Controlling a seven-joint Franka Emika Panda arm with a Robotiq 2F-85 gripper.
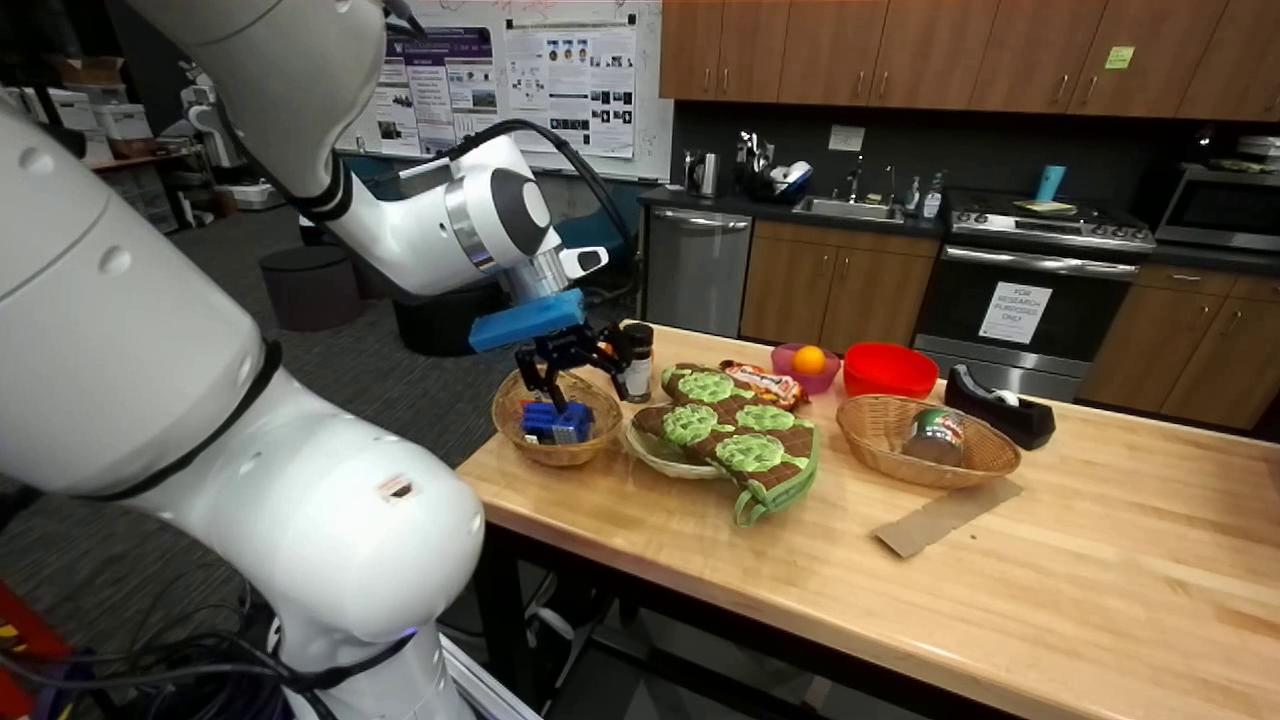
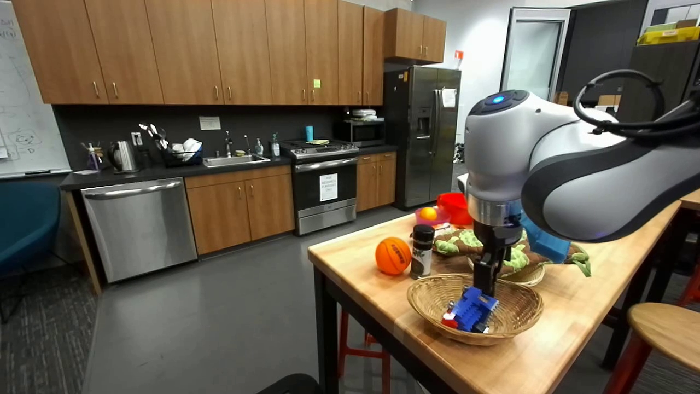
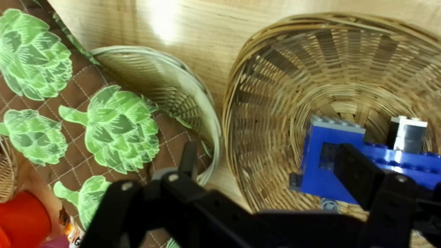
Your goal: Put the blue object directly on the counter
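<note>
The blue object, a chunky dark-blue toy-brick build with grey and white parts, lies inside a wicker basket point(image 1: 508, 432). The blue object shows in both exterior views point(image 1: 560, 424) point(image 2: 471, 310) and in the wrist view point(image 3: 327, 182). The basket stands on the light wooden counter point(image 1: 1090, 570), near its end. My gripper point(image 3: 274, 167) is open, its fingers wide apart with nothing between them. In the wrist view one finger overlaps the blue object and hides part of it; I cannot tell if they touch. The other finger is over the basket's outer side, towards the mitt.
A brown-and-green oven mitt point(image 1: 750, 440) lies over a pale basket point(image 3: 165, 79) beside the wicker basket. A spice bottle point(image 2: 421, 251) and an orange ball point(image 2: 393, 255) stand close behind. Farther along are a red bowl point(image 1: 890, 371), a basket with a can point(image 1: 935, 437) and a tape dispenser point(image 1: 1000, 410).
</note>
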